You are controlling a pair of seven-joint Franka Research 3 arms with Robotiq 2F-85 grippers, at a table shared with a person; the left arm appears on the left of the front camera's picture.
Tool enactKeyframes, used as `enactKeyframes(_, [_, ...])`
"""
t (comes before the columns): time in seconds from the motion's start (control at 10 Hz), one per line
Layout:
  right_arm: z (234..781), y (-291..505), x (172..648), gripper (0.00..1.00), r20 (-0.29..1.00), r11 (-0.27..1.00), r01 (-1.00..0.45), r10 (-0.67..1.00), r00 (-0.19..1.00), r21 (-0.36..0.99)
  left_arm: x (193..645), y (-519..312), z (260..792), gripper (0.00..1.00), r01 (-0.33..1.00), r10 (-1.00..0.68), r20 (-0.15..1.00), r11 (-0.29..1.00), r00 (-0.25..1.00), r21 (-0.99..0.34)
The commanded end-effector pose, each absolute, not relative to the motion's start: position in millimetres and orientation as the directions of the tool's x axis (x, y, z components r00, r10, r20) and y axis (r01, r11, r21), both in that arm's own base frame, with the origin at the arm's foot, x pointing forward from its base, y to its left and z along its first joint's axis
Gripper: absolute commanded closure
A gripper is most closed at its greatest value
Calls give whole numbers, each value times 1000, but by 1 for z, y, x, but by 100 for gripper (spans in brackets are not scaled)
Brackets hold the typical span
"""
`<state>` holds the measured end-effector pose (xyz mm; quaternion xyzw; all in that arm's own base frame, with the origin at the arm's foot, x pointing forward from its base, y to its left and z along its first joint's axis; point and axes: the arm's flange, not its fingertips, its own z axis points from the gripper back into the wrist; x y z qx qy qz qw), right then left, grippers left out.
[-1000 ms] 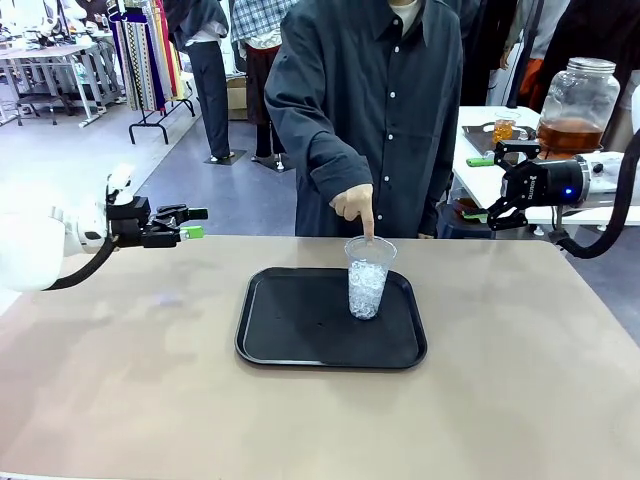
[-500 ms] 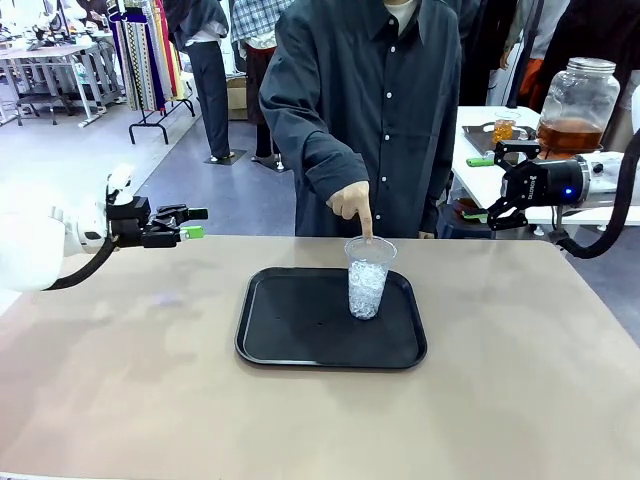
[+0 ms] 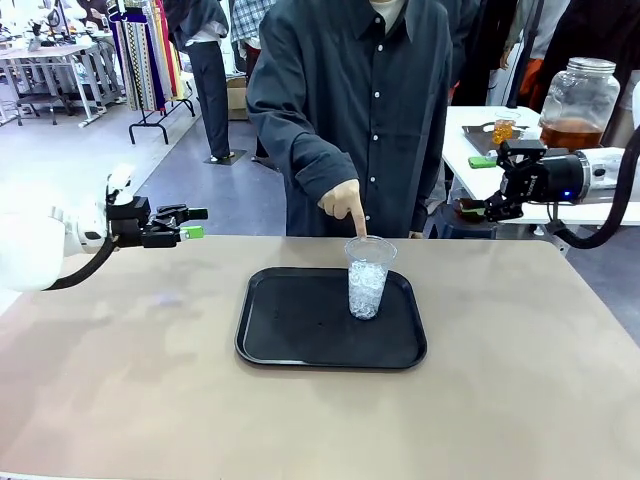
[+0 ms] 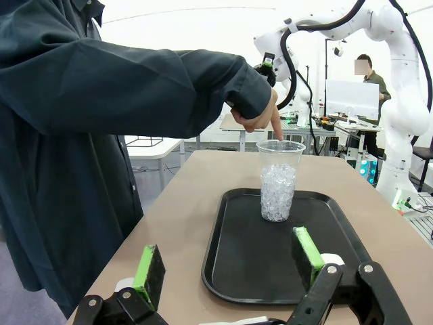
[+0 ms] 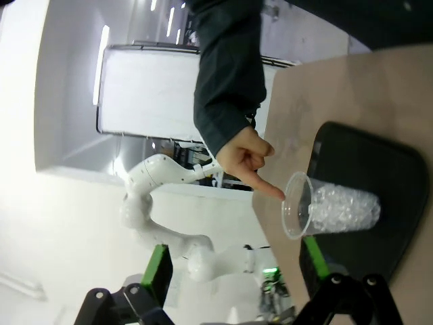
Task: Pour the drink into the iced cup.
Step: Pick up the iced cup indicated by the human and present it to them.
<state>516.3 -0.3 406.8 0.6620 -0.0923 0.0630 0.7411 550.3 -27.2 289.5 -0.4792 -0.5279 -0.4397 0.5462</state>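
Nothing's poured yet: the person's hand (image 3: 343,202) is pointing at the rim of the one iced cup (image 3: 367,277), which stands on the one tray (image 3: 300,340), and the drink (image 3: 570,135) sits in one jar (image 3: 585,85) on the side table (image 3: 462,140) off right. Both the left gripper (image 3: 192,222) and the right gripper (image 3: 498,182) are spread wide and holding nothing. Next, I reckon, the right one has to grab the drink's container and tip it over the cup without knocking it.
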Motion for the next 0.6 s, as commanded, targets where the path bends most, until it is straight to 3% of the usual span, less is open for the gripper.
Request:
enactKeyframes(0.0, [404,1,511,0,466,99,-465,16,885,880,549,-28,295,0,987,30,998,152,55,-59])
enactKeyframes(0.3, [407,3,508,0,640,122,-633,-18,769,764,549,-28,295,0,987,30,998,152,55,-59])
enactKeyframes(0.4, [411,2,510,0,563,140,-554,-33,826,820,549,-28,295,0,987,30,998,152,55,-59])
enactKeyframes(0.5, [408,1,515,0,592,113,-590,14,806,799,549,-28,295,0,987,30,998,152,55,-59])
